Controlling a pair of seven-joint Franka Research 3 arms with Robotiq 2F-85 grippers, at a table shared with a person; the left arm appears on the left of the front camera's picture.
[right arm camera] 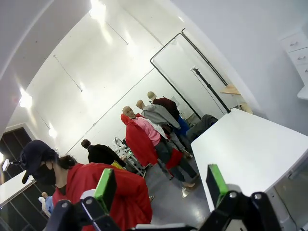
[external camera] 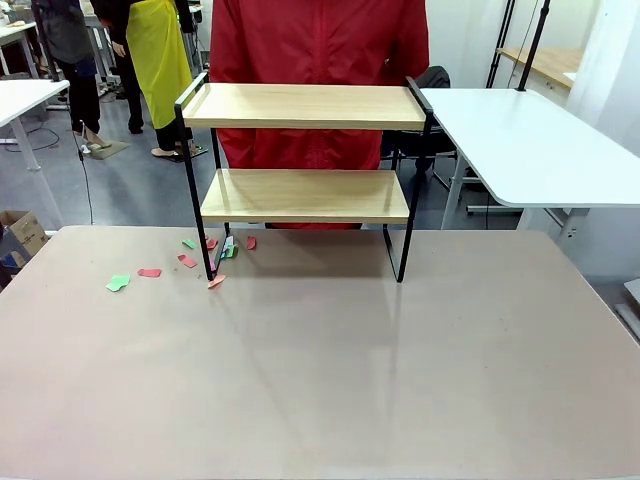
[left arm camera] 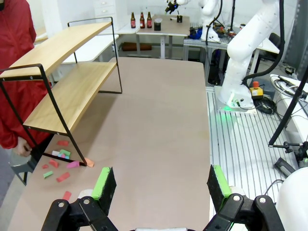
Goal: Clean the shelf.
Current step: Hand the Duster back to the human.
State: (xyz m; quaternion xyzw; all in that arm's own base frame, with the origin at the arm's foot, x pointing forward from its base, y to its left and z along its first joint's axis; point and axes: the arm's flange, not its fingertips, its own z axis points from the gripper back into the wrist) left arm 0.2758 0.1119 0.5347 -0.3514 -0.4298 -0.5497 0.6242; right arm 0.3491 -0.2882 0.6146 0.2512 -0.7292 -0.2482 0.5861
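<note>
The shelf (external camera: 305,195) stands at the far middle of the table, two light wooden boards on a thin black frame, both boards bare. In the left wrist view the shelf (left arm camera: 67,91) is at the left. Small red, green and pink scraps (external camera: 187,260) lie on the table around its left legs, and show as scraps (left arm camera: 60,161) under the lower board. My left gripper (left arm camera: 161,185) is open above the table's near side, nothing between its fingers. My right gripper (right arm camera: 161,187) is open too, pointing up at the room, holding nothing.
A person in a red jacket (external camera: 315,45) stands right behind the shelf. A white side table (external camera: 530,145) adjoins at the far right. The brown table (external camera: 320,380) stretches bare in front of the shelf. My right arm's base (left arm camera: 245,57) stands beyond the table edge.
</note>
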